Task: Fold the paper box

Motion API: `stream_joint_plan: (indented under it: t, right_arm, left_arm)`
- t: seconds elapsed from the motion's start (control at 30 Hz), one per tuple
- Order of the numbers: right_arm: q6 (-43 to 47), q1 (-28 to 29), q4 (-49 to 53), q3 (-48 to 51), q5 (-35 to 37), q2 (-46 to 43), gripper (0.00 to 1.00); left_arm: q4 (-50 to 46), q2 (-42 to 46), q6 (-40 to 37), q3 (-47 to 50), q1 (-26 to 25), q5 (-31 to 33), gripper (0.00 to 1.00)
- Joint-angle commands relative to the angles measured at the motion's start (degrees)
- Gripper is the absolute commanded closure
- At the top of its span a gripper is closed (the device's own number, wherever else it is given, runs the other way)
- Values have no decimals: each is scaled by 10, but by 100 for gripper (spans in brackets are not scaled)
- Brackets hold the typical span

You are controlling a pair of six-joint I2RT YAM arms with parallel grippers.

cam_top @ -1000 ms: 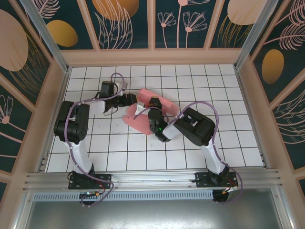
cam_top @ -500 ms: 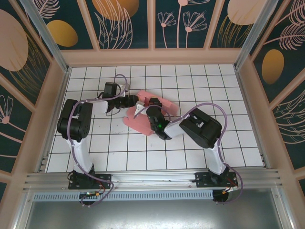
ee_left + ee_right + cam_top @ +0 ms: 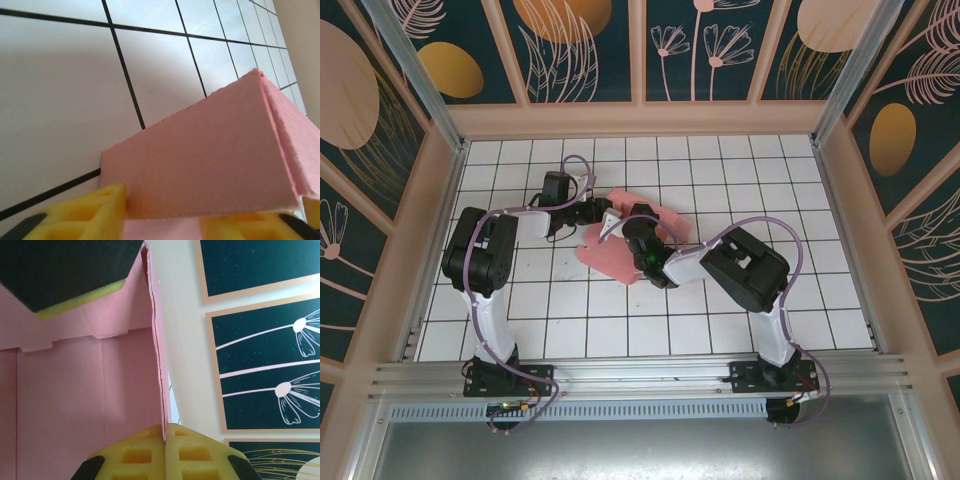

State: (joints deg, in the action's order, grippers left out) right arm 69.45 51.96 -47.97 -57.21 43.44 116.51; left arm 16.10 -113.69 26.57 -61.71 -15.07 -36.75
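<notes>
Paper box (image 3: 617,257): pink, part-folded, at centre of the top view
Right gripper (image 3: 164,432): fingers pinched shut on its upright wall edge
Left gripper (image 3: 162,212): fingers apart — its raised flap between

White-tiled table (image 3: 800,300) w/ black grid lines, boxed in by peach-framed wall panels (image 3: 585,50): dark teal, gold ovals, pale line-drawn leaves & flowers. Silver metal rail (image 3: 640,372) across near edge, perforated strip (image 3: 640,411) just below it, then plain grey surface (image 3: 640,450).

No text, label, brand, number or sign can be read anywhere.
</notes>
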Motion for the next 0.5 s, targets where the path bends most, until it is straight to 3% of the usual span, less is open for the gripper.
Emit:
stream_joint_plan:
  t: [0.0, 0.3, 0.47]
  right_arm:
    - [-34, 9, 64, -4, -35, -6, 100]
    - [-41, 9, 74, -9, -32, -5, 100]
    - [-44, 9, 78, -10, -35, -7, 100]
  left_arm:
    - [40, 5, -5, 10, -7, 7, 64]
    - [56, 24, -31, 32, -12, 29, 70]
    - [166, 64, -56, 111, -14, 62, 69]
